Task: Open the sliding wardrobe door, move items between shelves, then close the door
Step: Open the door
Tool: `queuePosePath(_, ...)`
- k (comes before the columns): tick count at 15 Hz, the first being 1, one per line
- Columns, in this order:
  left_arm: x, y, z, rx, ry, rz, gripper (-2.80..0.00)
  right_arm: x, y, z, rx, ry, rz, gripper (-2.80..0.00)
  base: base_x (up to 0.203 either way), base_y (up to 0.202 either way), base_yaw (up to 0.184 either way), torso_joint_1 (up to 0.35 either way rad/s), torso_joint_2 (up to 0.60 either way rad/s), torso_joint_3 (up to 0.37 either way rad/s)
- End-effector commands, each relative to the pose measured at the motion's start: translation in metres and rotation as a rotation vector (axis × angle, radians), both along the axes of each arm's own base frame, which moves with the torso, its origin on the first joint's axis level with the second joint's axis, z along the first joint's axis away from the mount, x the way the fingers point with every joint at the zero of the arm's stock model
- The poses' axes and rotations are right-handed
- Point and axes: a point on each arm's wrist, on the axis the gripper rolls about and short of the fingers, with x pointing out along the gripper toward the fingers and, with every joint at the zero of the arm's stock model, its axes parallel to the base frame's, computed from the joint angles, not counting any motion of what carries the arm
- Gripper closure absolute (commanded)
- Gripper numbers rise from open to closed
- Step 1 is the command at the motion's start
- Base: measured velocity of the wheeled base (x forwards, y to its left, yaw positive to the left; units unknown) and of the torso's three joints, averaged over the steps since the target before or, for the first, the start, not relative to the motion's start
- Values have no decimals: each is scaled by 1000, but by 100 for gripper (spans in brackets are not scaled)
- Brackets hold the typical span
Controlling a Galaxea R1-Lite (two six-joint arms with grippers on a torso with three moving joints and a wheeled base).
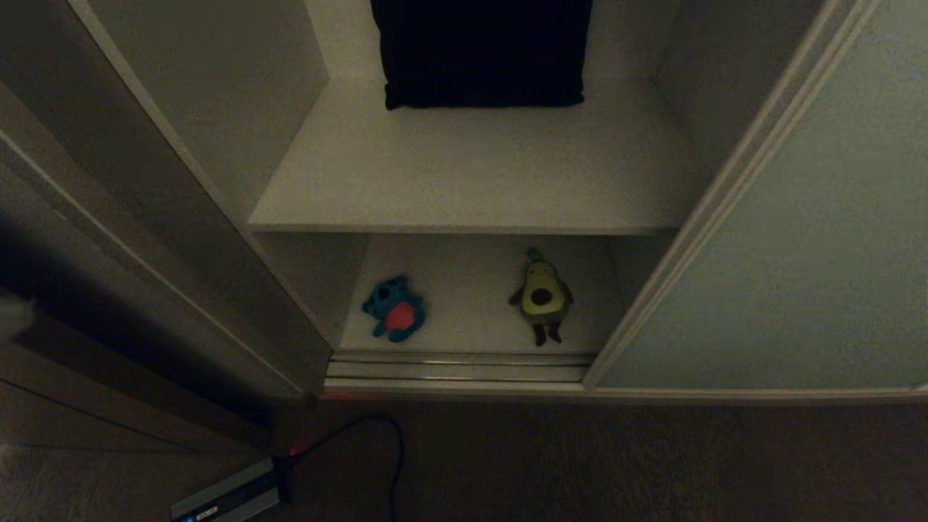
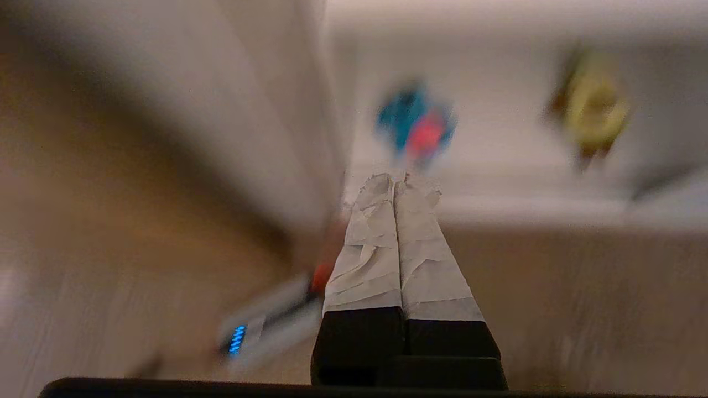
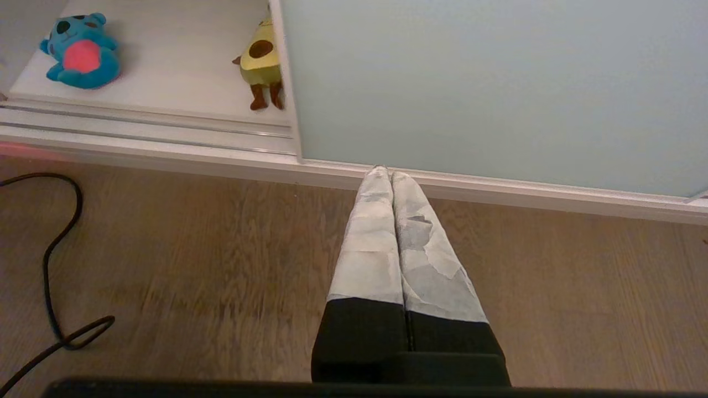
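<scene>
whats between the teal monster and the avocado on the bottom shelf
Nothing: in the head view the teal monster and avocado lie apart, with only bare lower shelf between them.

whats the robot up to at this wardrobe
The sliding door stands open. The teal monster and the avocado lie apart on the bottom shelf; the upper shelf holds only a dark cushion. Nothing is held: the left hand is shut and aimed toward the monster, the right hand shut above the floor.
</scene>
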Motion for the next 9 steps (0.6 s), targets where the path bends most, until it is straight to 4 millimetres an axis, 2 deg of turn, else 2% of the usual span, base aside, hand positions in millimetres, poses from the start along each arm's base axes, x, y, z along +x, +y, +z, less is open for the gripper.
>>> queuePosePath(1, -60, 1, -61, 20, -56, 43, 0, 0, 0, -1, -1, 5, 0, 0, 0, 0, 0, 0, 0, 0)
queuePosePath(3, -70, 0, -111, 34, -1, 51, 0, 0, 0, -1, 0, 6, 0, 0, 0, 0, 0, 0, 0, 0)
queuePosePath(4, -68, -1, -127, 27, 39, 55, 0, 0, 0, -1, -1, 5, 0, 0, 0, 0, 0, 0, 0, 0)
queuePosePath(6, -62, 0, -154, 1, 97, 63, 0, 0, 0, -1, 0, 6, 0, 0, 0, 0, 0, 0, 0, 0)
queuePosePath(8, -56, 1, -176, -5, 85, 69, 0, 0, 0, -1, -1, 5, 0, 0, 0, 0, 0, 0, 0, 0)
queuePosePath(9, -55, 1, -179, -14, 59, 69, 0, 0, 0, -1, 0, 6, 0, 0, 0, 0, 0, 0, 0, 0)
